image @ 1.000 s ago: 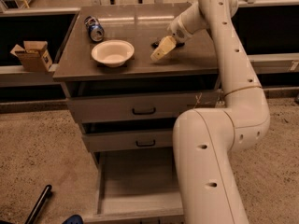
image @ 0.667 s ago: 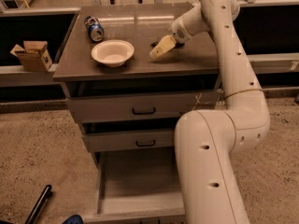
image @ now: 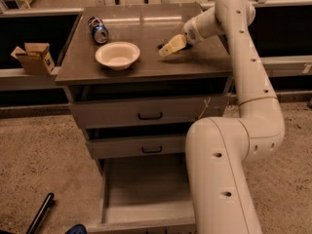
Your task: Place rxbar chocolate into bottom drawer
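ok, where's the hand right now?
Camera view: the hand is low over the cabinet top, just right of the white bowl, well above the open bottom drawer.

Cream rounded arm [image: 253, 106], dark round holes [image: 217, 155]; tan tool [image: 165, 51] above the countertop [image: 146, 68].

Smooth end effector [image: 168, 48] over glossy countertop [image: 141, 30]

Bottom drawer [image: 146, 191] half behind arm [image: 229, 179]; gripper [image: 169, 47] over cabinet top [image: 146, 30]
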You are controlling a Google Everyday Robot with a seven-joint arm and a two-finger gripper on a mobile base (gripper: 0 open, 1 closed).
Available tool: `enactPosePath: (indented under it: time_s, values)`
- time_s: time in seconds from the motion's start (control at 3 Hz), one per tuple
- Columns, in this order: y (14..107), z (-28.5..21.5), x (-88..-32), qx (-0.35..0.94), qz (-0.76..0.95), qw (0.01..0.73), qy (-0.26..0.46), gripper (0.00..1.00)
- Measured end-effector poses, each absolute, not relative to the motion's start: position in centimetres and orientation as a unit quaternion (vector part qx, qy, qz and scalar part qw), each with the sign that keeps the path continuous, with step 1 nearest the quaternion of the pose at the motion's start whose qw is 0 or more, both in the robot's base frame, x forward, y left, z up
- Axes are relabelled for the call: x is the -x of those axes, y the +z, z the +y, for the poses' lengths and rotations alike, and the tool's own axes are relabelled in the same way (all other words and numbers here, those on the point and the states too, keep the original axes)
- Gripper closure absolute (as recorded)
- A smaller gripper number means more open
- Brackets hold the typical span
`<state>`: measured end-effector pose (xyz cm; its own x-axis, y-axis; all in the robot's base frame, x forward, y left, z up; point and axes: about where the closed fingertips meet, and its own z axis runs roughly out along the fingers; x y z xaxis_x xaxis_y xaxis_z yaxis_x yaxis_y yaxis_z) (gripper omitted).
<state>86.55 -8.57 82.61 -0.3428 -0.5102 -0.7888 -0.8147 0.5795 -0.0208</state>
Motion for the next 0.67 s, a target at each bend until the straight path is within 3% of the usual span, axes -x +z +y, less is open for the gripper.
enactPosePath:
  time_s: [0.67]
  values:
    - [82.38, -10.25, -86.44, 0.413, 0.808, 0.384, 0.171, 0.0]
